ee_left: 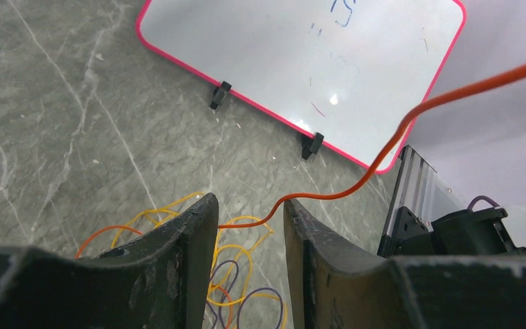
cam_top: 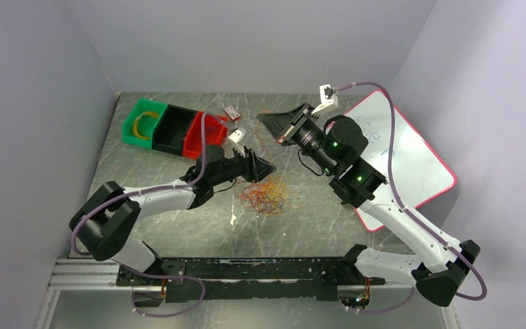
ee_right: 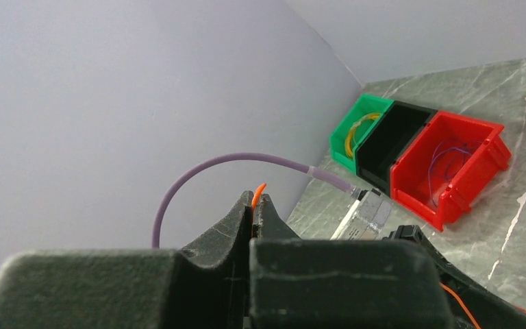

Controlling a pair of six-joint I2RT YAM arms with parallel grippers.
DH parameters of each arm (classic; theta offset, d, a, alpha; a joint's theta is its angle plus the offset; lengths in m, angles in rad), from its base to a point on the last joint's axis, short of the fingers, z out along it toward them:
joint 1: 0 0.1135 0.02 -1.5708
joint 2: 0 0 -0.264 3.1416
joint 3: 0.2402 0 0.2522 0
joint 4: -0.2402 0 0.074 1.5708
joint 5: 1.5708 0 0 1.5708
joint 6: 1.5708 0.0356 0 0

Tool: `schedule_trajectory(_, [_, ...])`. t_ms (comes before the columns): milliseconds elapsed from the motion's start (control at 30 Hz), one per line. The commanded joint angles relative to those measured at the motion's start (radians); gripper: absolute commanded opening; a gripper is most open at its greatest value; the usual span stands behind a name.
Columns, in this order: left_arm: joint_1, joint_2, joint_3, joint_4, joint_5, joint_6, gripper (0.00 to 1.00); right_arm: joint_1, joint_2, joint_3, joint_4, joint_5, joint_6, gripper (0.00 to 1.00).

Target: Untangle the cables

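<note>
- The cables lay in a loose tangle of orange, yellow, red and dark loops on the grey marbled table, about midway between the two arms.
- The left pincer hung low at the far edge of that tangle, its jaws apart.
- An orange cable ran through the gap between those jaws without being squeezed. It rose from the heap and climbed away toward the back.
- The right pincer was lifted above the table, beyond the tangle, with its jaws pressed together on the orange cable. A short orange end stuck out past the fingertips.
- A pink-edged whiteboard leaned at a slant on the right side of the table, with faint blue marks on it.
- Three bins stood in a row at the far left:
  - The green bin held a yellow loop.
  - The black bin was in the middle.
  - The red bin held thin bluish wire.
- A small red-and-white card lay near the red bin.
</note>
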Motion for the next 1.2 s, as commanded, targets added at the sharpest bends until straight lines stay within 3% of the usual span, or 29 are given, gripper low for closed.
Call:
schedule_trajectory(0, [-0.014,0.022,0.048,0.086,0.023,-0.009,0.45,0.002,-0.019,0.023,0.012,-0.006,0.013,0.00])
schedule_trajectory(300, [-0.019,0.082,0.041,0.093,0.022,0.002,0.42,0.002,-0.035,0.034,-0.003,0.005,0.004,0.00])
schedule_trajectory(700, [-0.018,0.037,0.019,0.064,0.006,0.004,0.12,0.002,-0.059,0.010,-0.046,0.067,-0.037,0.00])
schedule_trajectory(767, [-0.018,-0.006,0.014,0.011,-0.013,0.017,0.07,0.002,-0.080,0.005,-0.082,0.128,-0.072,0.00])
schedule_trajectory(933, [-0.018,-0.165,0.035,-0.198,-0.070,0.096,0.07,0.000,-0.151,-0.043,-0.174,0.303,-0.161,0.01])
schedule_trajectory(1167, [-0.018,-0.268,0.256,-0.545,-0.136,0.246,0.07,-0.001,-0.229,-0.153,-0.276,0.411,-0.193,0.05])
